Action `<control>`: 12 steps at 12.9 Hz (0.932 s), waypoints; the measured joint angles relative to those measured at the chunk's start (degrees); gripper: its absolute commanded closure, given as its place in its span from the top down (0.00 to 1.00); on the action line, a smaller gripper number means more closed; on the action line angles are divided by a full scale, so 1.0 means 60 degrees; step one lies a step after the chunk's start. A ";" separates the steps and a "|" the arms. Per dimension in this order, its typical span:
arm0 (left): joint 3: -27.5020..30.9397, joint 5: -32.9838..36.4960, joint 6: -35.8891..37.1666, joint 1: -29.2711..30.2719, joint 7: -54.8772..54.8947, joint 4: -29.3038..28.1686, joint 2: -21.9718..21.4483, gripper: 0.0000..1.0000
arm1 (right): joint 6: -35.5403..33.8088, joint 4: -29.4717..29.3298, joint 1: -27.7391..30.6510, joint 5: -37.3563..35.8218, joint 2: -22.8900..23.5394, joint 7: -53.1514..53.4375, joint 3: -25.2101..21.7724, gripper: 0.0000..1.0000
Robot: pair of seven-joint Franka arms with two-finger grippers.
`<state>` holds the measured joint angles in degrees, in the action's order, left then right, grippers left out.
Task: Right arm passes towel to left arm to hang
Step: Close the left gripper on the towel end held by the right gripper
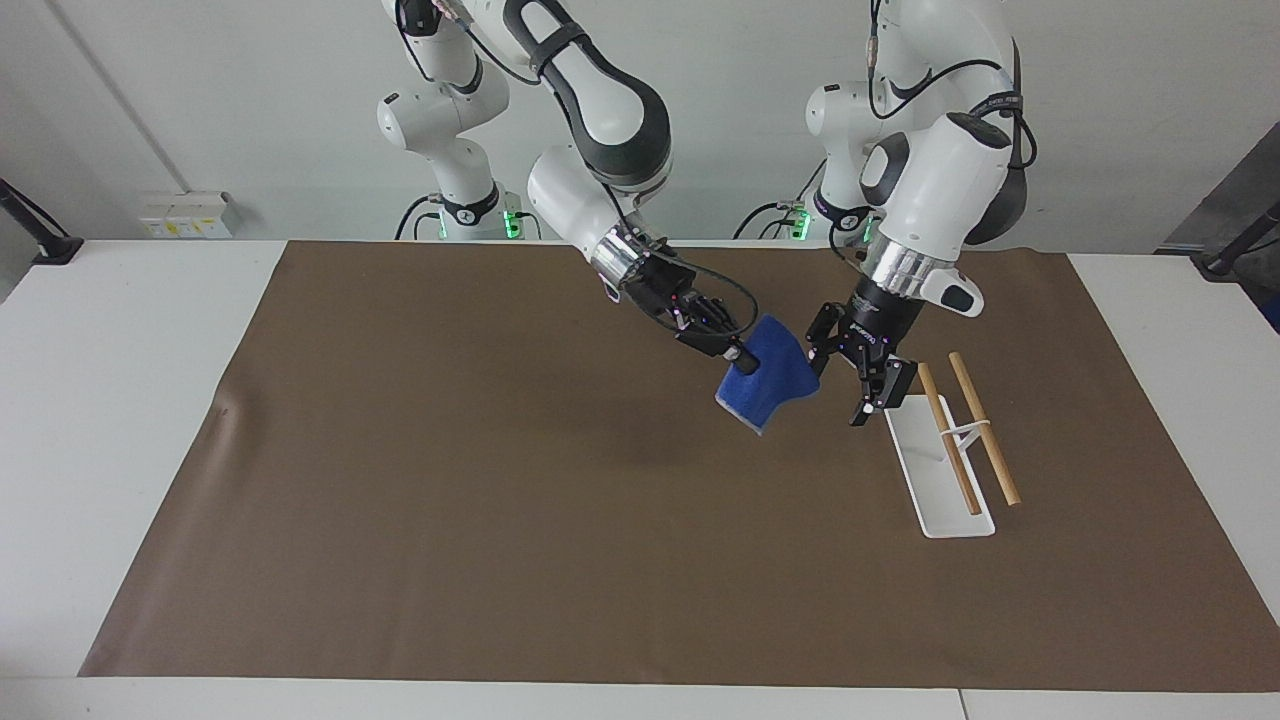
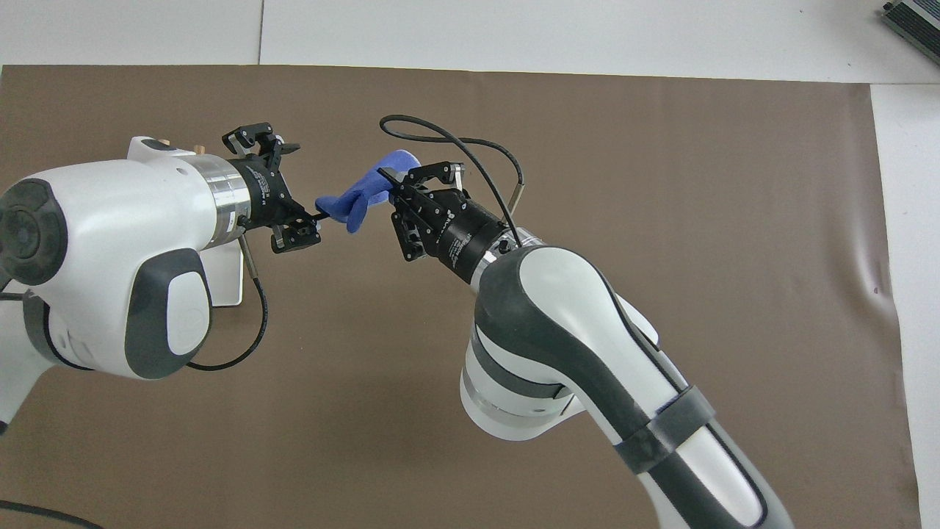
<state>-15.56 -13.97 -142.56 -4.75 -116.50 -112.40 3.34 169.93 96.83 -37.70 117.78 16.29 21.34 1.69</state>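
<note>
The towel (image 1: pixel 768 385) is hanging in the air above the brown mat (image 1: pixel 500 480), folded into a drooping bundle with its pale stitched edge showing at the bottom. The right gripper (image 1: pixel 735 358) is pinching it by one upper corner, fingers pressed onto the cloth, with its loose black cable (image 2: pixel 455 139) looping up over the wrist. The left gripper (image 1: pixel 850 385) is sitting right at the towel's free end (the end toward the left arm's side of the table), fingers spread apart; in the overhead view one fingertip (image 2: pixel 321 216) is meeting the blue cloth, though whether it is truly touching cannot be told. Just beside the left gripper, on the mat toward the left arm's end of the table, a white rack (image 1: pixel 935 485) is standing, a flat tray-like base that is carrying two wooden rods (image 1: pixel 985 430) side by side.
</note>
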 measured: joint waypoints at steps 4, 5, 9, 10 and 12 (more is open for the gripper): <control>-0.0125 0.0000 0.0612 -0.0011 -0.0001 -0.0022 -0.0027 1.00 | 0.0000 0.0000 -0.0034 0.0004 0.0000 -0.0066 0.0000 0.00; -0.0178 0.0000 0.0746 -0.0013 0.0000 -0.0022 -0.0038 1.00 | 0.0000 0.0000 -0.0052 0.0005 0.0000 -0.0066 0.0001 0.00; -0.0421 0.0000 0.1210 -0.0025 0.0002 -0.0022 -0.0108 0.83 | 0.0000 0.0002 -0.0066 0.0005 0.0000 -0.0066 0.0001 0.00; -0.0425 0.0000 0.1211 -0.0024 0.0017 -0.0022 -0.0117 0.72 | 0.0000 0.0002 -0.0066 0.0005 0.0000 -0.0066 0.0001 0.00; -0.0414 0.0000 0.1207 -0.0023 0.0251 -0.0022 -0.0122 0.47 | 0.0000 0.0005 -0.0066 0.0005 0.0000 -0.0066 0.0001 0.00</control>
<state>-18.04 -13.97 -135.32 -4.89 -115.00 -112.53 2.61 169.93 96.86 -38.09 117.81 16.28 20.94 1.70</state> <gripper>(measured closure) 0.211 0.960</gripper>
